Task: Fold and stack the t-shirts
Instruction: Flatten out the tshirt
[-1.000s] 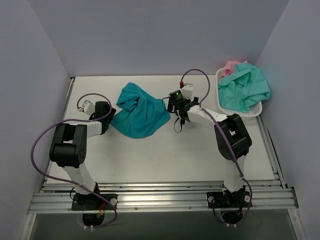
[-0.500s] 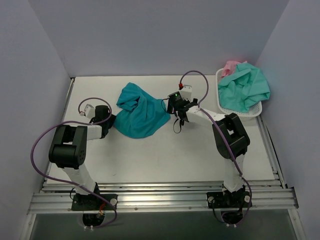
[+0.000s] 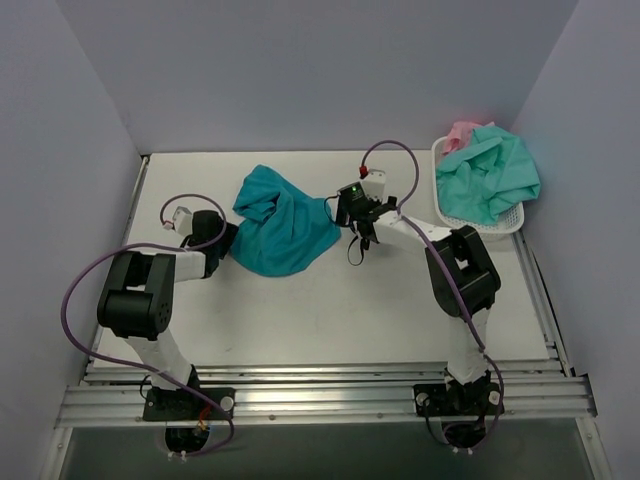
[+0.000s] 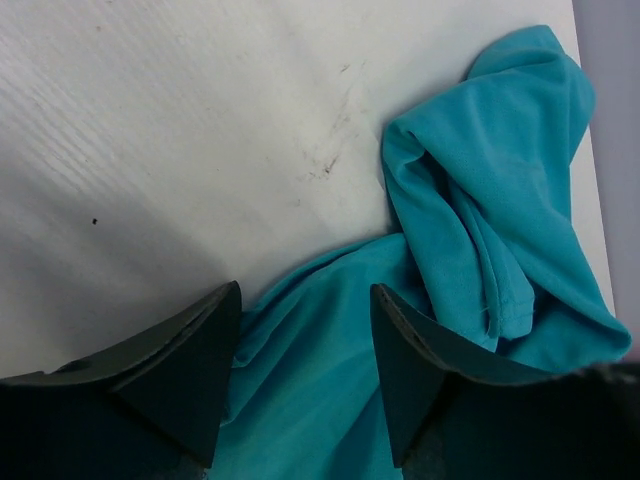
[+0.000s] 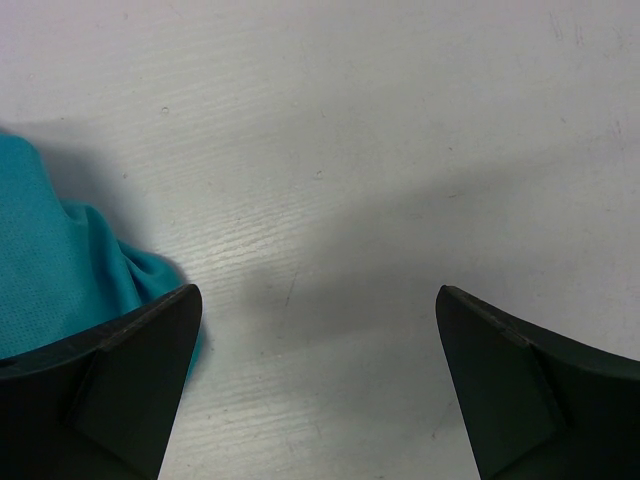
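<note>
Teal t-shirt (image 3: 285, 225) lies crumpled on white bench (image 3: 330, 300), between both tools. Left tool (image 4: 305, 300): fingers apart, straddling shirt's left edge. Right tool (image 5: 318, 295): fingers wide apart over bench, just beside shirt's right edge. Mint-green t-shirt (image 3: 490, 175) and pink t-shirt (image 3: 462, 132) heaped in white basket (image 3: 515, 222), rear right. Pale walls (image 3: 300, 70) around.

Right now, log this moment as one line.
stage: teal t-shirt crumpled, unfolded | left hand: open over its edge | right hand: open over table beside it | basket: mint t-shirt, pink t-shirt inside

open table (image 3: 350, 310) near, teal t-shirt (image 3: 285, 225) centre, basket (image 3: 490, 226) far right
</note>
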### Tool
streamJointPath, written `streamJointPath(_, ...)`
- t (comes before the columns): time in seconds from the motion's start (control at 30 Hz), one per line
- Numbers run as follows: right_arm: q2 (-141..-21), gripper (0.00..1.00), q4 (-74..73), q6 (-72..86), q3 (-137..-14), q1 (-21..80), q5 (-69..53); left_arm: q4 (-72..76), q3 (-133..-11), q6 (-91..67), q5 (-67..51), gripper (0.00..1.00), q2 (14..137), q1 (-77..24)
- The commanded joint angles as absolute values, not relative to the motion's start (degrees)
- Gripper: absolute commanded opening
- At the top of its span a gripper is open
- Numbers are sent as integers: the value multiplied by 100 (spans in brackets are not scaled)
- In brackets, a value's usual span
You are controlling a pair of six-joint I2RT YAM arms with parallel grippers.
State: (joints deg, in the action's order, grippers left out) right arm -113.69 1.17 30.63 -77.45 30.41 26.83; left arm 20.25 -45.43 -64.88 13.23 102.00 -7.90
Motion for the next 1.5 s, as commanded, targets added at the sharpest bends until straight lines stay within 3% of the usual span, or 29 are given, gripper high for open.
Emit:
streamJointPath(0.0,-11294,100,132,3103,-7735,2988,2874,1433,-4465,-6275,1309,65,10081,-940)
streamJointPath(0.7,-10811,100,316,3094,-7330,2953,2707,97,-4245,-6232,2565,65,9115,-1819)
streamJointPath(1.13,-10775,100,369,3076,-7277,2892,2681,9,-4359,-6381,2970,63,9325,-1811)
streamJointPath(1.47,-10837,100,378,3059,-7295,2839,2654,115,-4693,-6284,2611,53,9808,-1283)
